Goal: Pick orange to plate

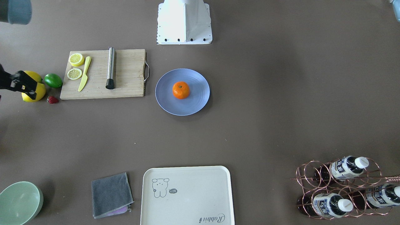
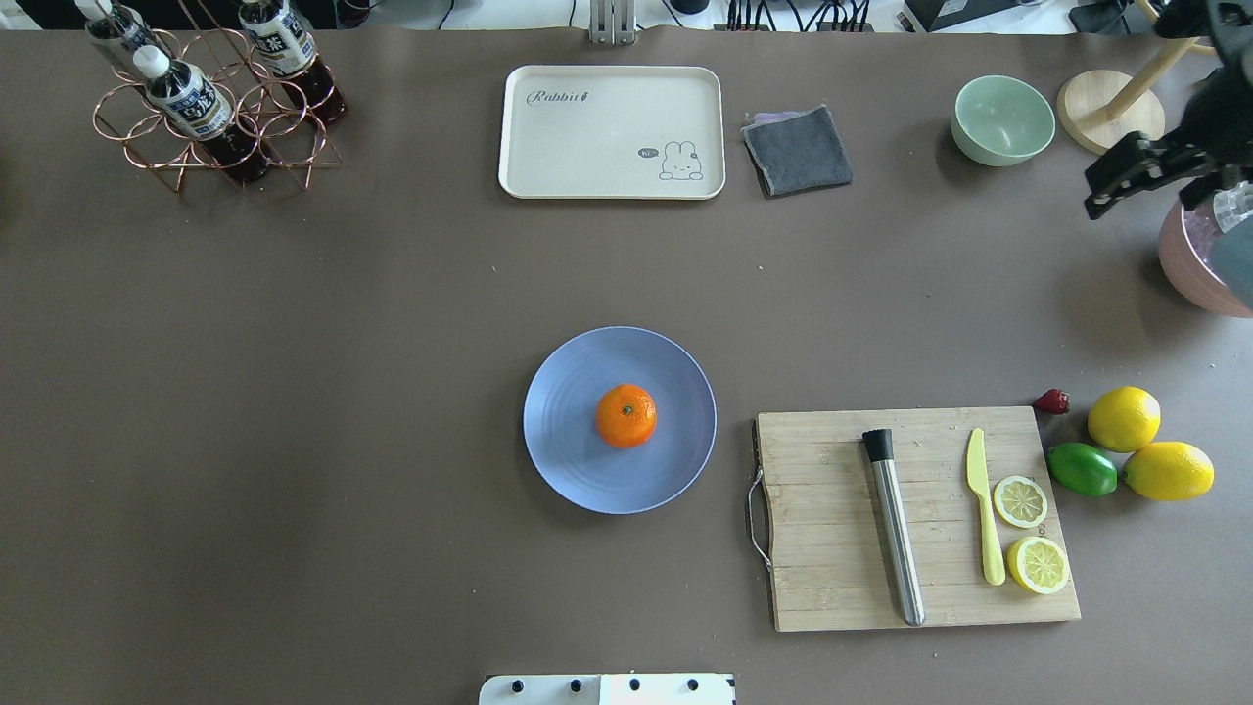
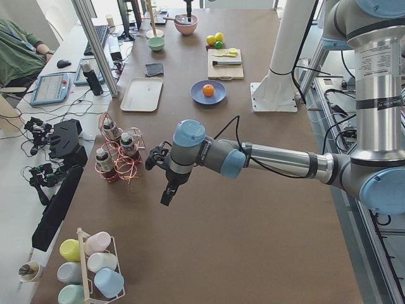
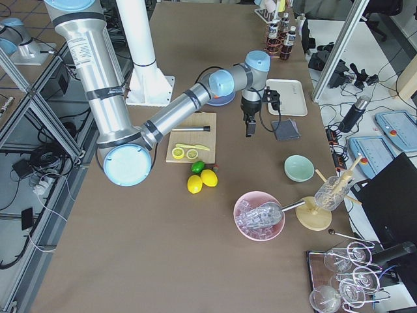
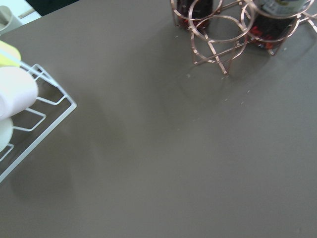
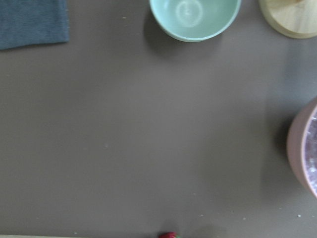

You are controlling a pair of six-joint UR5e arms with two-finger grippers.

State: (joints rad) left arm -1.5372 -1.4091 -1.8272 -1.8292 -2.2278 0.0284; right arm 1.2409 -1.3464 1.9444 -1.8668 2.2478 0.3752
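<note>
The orange [image 1: 181, 90] rests upright at the middle of the blue-lavender plate [image 1: 195, 104], its stem dot facing up; the overhead view shows the same orange [image 2: 626, 415] and plate [image 2: 568, 470]. No gripper is near them. My right gripper [image 1: 22, 87] hovers far off over bare table between the lemons and the green bowl, and in the overhead view this gripper [image 2: 1106, 181] appears open and empty. My left gripper [image 3: 168, 193] shows only in the exterior left view, hanging over bare table near the bottle rack; I cannot tell its state.
A cutting board [image 2: 832, 578] holds a metal muddler [image 2: 896, 534], a yellow knife and lemon slices. Two lemons [image 2: 1124, 419], a lime [image 2: 1082, 469] and a strawberry lie beside it. A cream tray [image 2: 612, 132], grey cloth [image 2: 798, 150], green bowl [image 2: 1002, 119], pink bowl [image 2: 1199, 264] and bottle rack [image 2: 210, 108] stand at the edges.
</note>
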